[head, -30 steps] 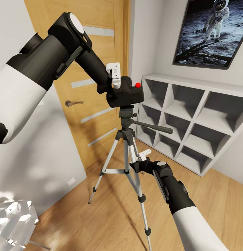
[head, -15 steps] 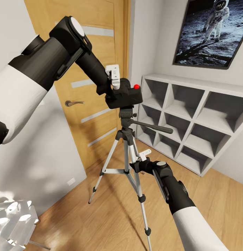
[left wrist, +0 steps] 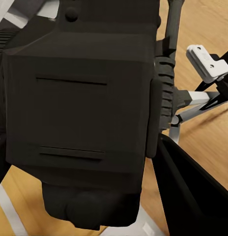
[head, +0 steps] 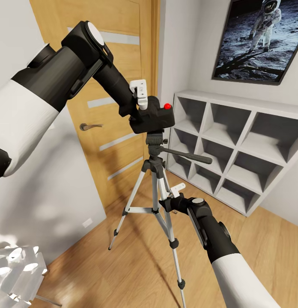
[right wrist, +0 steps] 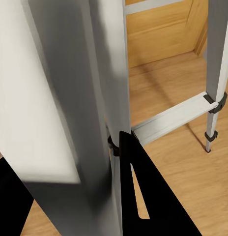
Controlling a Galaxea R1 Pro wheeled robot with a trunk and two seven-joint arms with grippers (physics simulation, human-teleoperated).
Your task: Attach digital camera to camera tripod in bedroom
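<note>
The left gripper [head: 141, 95] is closed on the matte black, boxy camera [head: 154, 116], which sits right on the tripod [head: 155, 179] head. To do this step well, keep the camera level and press straight down. The right gripper [head: 172, 194] clamps a smooth silver leg (a steadying hold, I think).

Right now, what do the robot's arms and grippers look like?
Each arm has a smooth white shell nearer the body and thick black tubes toward the wrist. The left arm's elbow joint carries a round pale grey cap, and the right arm has a smaller one. The left gripper and right gripper have black fingers and small white blocky housings on black wrists. No loose cables show.
</note>
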